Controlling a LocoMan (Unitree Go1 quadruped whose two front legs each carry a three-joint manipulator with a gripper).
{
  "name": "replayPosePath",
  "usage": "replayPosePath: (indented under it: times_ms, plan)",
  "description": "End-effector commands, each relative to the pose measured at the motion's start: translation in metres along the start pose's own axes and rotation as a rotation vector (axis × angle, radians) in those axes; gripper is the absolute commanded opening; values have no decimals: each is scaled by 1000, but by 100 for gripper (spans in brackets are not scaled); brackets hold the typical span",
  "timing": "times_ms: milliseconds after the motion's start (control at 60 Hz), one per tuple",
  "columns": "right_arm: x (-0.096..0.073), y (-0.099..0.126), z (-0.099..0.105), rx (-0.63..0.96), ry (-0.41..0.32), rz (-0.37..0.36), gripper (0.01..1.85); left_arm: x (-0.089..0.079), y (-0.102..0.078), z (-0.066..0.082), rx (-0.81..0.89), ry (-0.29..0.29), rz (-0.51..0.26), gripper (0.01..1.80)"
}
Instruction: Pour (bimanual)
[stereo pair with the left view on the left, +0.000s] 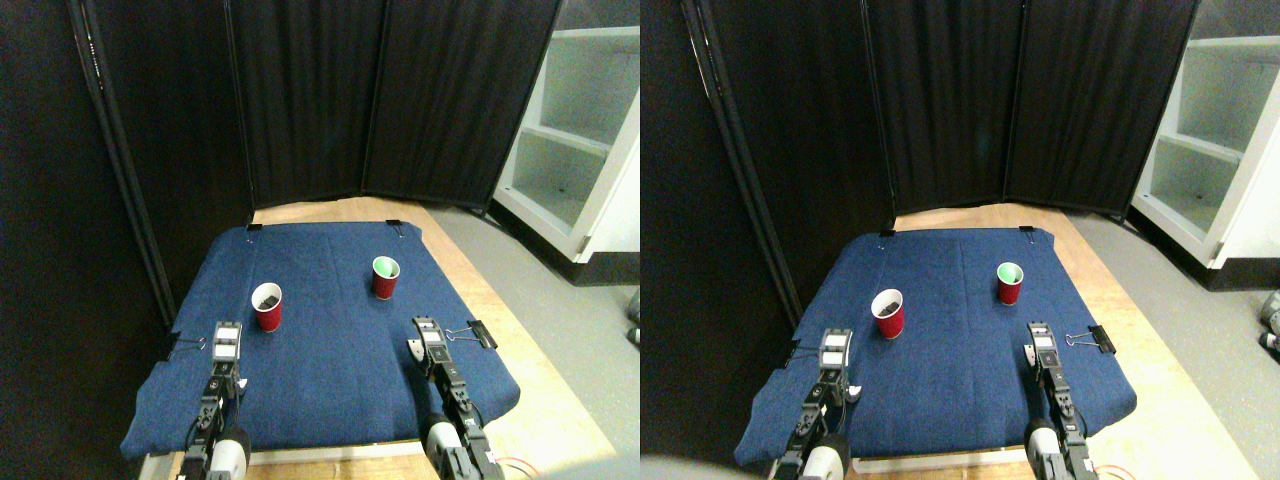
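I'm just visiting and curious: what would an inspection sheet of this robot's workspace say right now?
Surface: blue cloth clipped over a wooden table.
Job's things: left red cup holds dark bits; right red cup shows a greenish inside; both upright, apart.
Clutter: binder clip at the cloth's right edge.
Grippers: left gripper and right gripper near the cups, touching neither.
Cables: orange wire at the bottom.
Surroundings: black screen, white shelf.

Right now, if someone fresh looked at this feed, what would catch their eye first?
Two red cups stand apart on the blue cloth: the left cup holds something dark, and the right cup, farther back, looks green-white inside. The left gripper sits just short of the left cup; the right gripper is nearer than the right cup, beside a black binder clip at the cloth's edge.
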Motion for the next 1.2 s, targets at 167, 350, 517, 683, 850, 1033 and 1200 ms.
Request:
replayPosePath:
  times_ms: [167, 350, 517, 683, 850, 1033, 1200]
  plan:
    - [7, 5, 16, 87, -61, 42, 41, 0, -4, 18, -137, -97, 5, 107]
    - [18, 7, 24, 176, -90, 70, 51, 4, -6, 26, -305, -113, 3, 112]
    - [31, 3, 24, 330, -85, 77, 66, 11, -8, 29, -449, -183, 33, 102]
    - [41, -1, 21, 428, -111, 82, 72, 16, -6, 30, -627, -240, 71, 102]
    - [53, -7, 12, 560, -122, 40, 88, 26, -3, 19, -769, -261, 112, 91]
    - [59, -11, 4, 721, -105, -16, 99, 32, 0, 5, -925, -298, 173, 95]
    - [64, -14, 2, 943, -91, -50, 99, 33, 0, 2, -1043, -276, 210, 101]
